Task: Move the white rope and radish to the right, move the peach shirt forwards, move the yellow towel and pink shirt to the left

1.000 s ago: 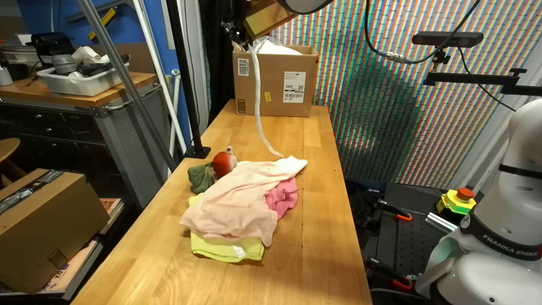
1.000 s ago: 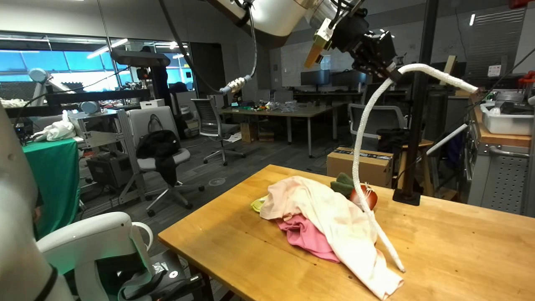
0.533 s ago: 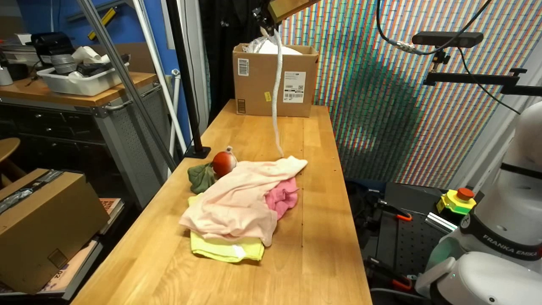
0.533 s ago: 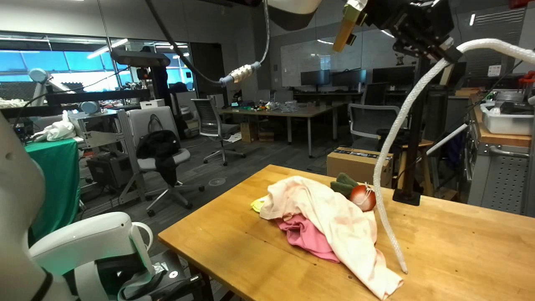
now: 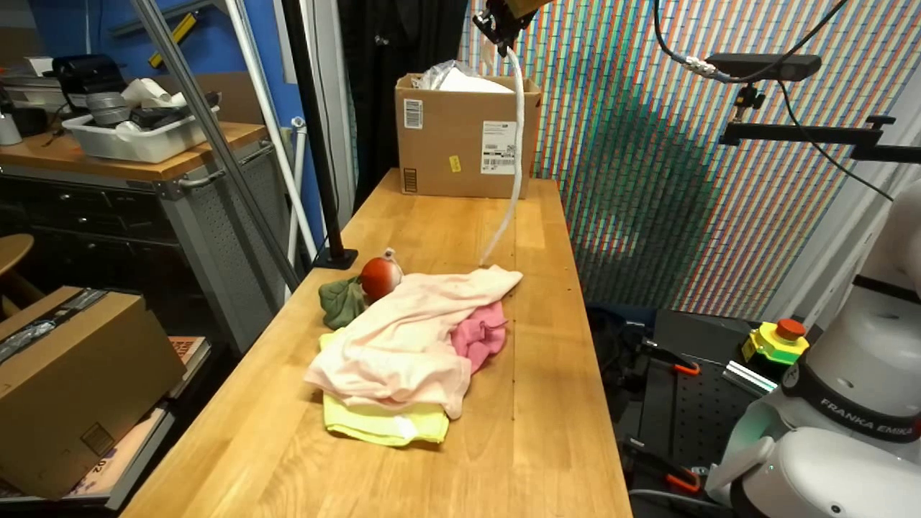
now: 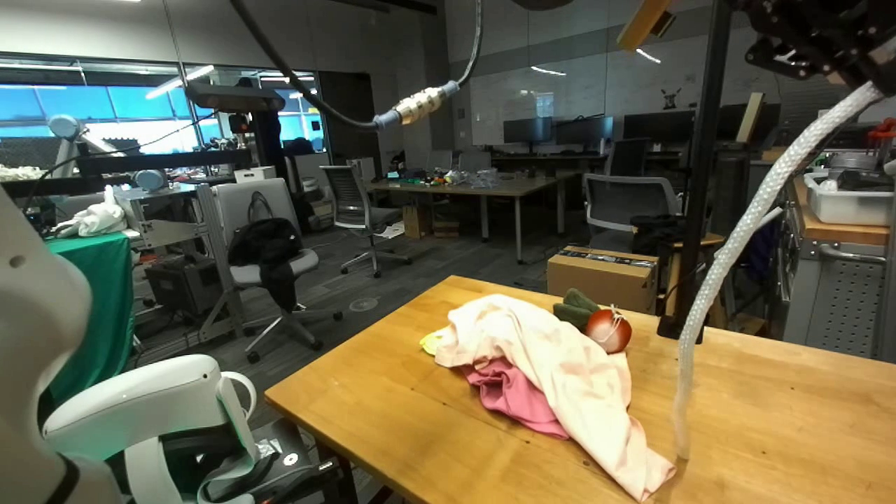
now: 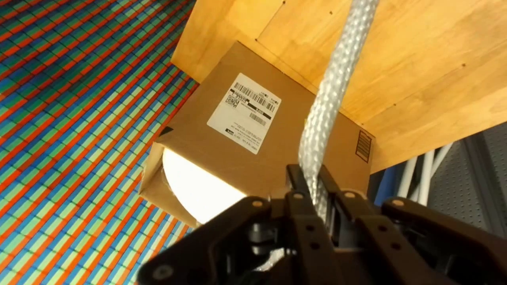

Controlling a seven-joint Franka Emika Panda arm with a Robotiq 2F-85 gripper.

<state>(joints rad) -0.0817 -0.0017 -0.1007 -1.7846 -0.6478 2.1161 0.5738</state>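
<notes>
- One white rope (image 7: 323, 107) is in the fingers (image 7: 299, 213); they are drawn together on it, with only its thickness between them.
- Well above the desk (image 5: 547, 446), the fingers stand toward the end with the cardboard box (image 5: 432, 155), which I take to be the task's right.
- From there the white rope's long axis drops steeply, then bends; its blurred lower end comes down just beside the tip of the peach shirt (image 6: 532, 343), touching or not I cannot tell.
- On that slant the coming move turns: held part high toward the right, lower end close by the peach shirt. Carrying it farther right before lowering should lay it clear; letting go here could drop a length across the peach shirt.
- Beside the peach shirt, apart from the white rope, lies the radish (image 5: 380, 278), which I judge has yet to go right.
- Partly under the peach shirt are the pink shirt (image 5: 481, 334) and the yellow towel (image 5: 388, 424); it should probably go forwards before either is drawn left.
</notes>
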